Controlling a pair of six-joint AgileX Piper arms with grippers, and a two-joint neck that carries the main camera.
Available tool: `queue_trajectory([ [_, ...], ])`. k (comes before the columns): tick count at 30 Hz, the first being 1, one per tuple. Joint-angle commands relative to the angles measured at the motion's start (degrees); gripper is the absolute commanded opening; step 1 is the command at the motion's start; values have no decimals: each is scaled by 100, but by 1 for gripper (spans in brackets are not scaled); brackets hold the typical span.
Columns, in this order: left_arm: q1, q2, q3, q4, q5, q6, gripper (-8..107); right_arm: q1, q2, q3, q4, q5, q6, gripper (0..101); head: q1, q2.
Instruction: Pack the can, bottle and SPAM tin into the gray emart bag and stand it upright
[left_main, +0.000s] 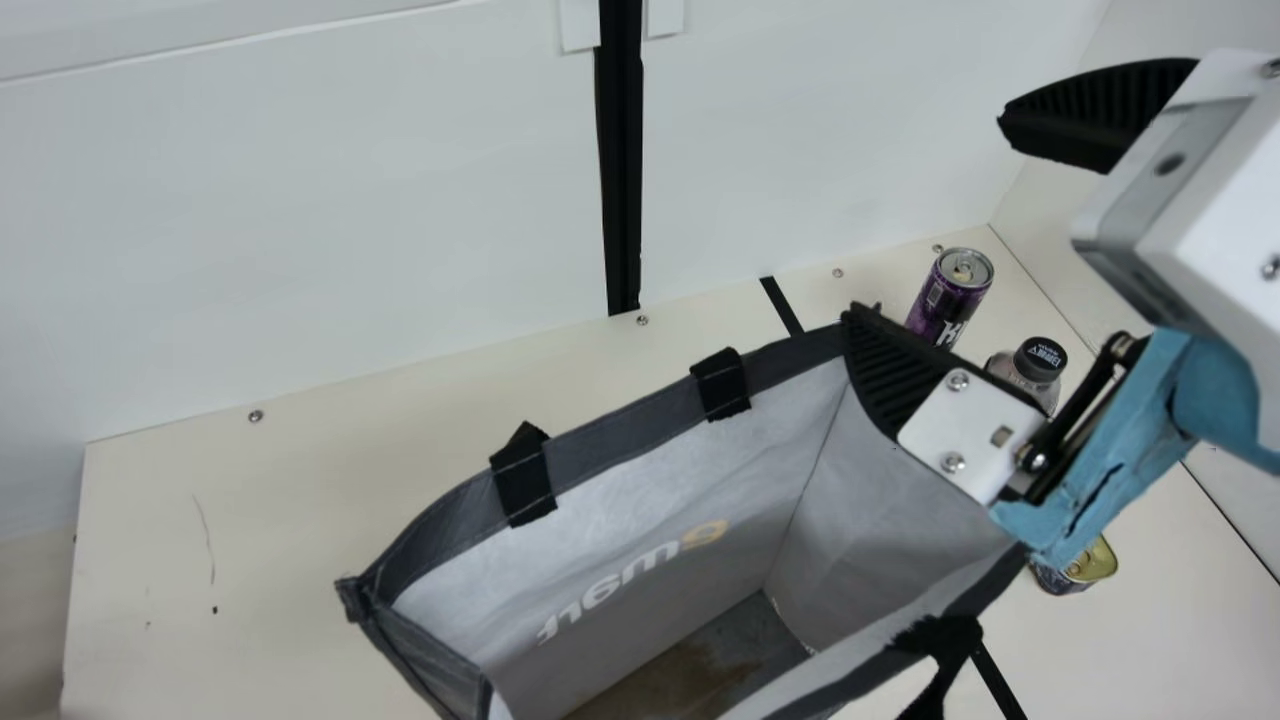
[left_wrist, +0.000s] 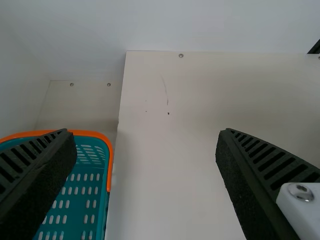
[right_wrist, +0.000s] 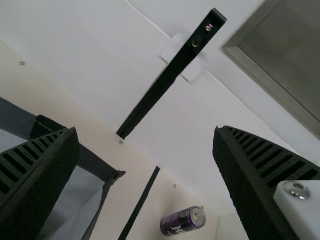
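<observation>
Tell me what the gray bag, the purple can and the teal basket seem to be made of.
Gray bag: matte, thin fabric, perhaps a nonwoven synthetic, judging by its soft creases and dark edging.
Purple can: probably metal, with a shiny silver top and glossy printed sides.
Teal basket: likely molded plastic, from its evenly slotted walls and smooth orange rim.

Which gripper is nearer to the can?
Right. The right gripper hangs open by the bag's corner nearest the can; the left gripper is over the table's other end, near the basket.
</observation>
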Motion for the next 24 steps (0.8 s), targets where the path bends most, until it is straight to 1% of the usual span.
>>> queue_trajectory([
  [1,0,0,0,0,0,0,90,-176,21,-18,25,4,2,95,-130,-5],
  [13,0,0,0,0,0,0,90,-1217,206,-75,468,4,-98,95,-130,-5],
  [24,0,0,0,0,0,0,90,-2309,373,76,1065,4,-403,95,-130,-5],
])
